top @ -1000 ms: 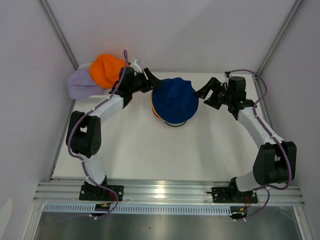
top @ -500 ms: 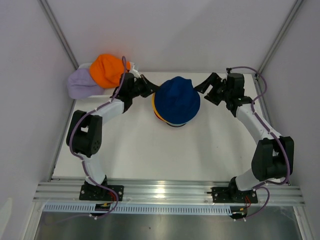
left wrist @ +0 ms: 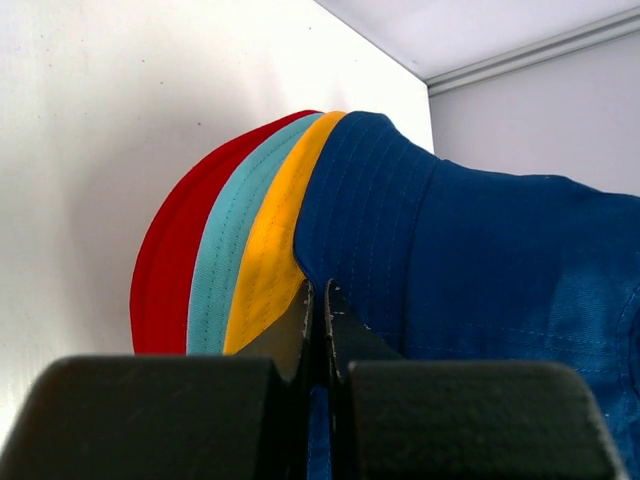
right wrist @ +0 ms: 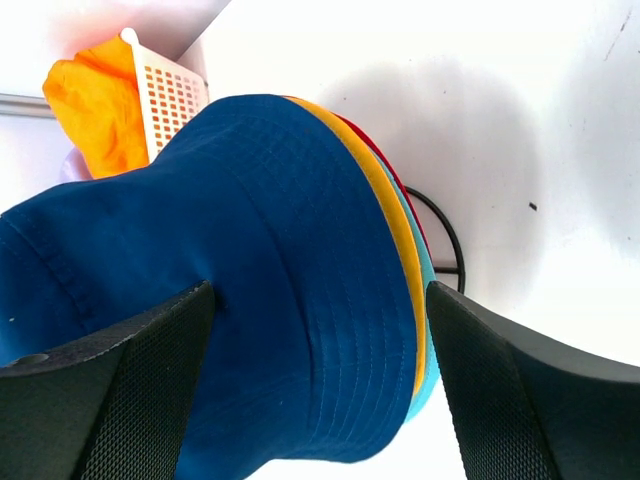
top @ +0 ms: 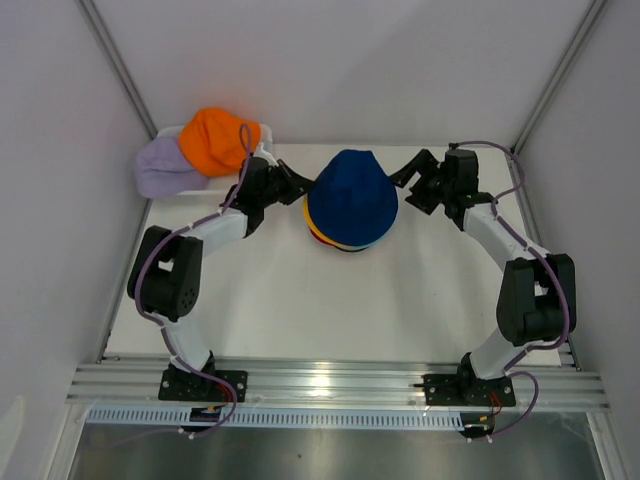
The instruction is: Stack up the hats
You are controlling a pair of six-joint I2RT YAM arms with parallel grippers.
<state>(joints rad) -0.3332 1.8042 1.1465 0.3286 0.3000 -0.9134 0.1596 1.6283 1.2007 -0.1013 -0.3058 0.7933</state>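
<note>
On the white surface [top: 280, 300], mid-way back, a stack of hats is seen: red hat [left wrist: 165, 270] lowest, then teal hat [left wrist: 225, 250], yellow hat [left wrist: 265, 270], and navy hat [top: 352, 195] on top. The stack is carried on a black wire frame [right wrist: 450, 235].

The left claw [left wrist: 318, 300] is pressed fully together, its tips set at the navy brim's left edge, just where the yellow brim meets it. Whether cloth is caught between the tips cannot be told.

The right claw [right wrist: 318, 290] is spread wide at the stack's right side, with the navy hat framed between its fingers; nothing is gripped.

Further back, at the far left corner, a white lattice basket [right wrist: 170, 95] is seen, and the orange hat [top: 215, 138] and lavender hat [top: 160, 168] are held in it.
</note>
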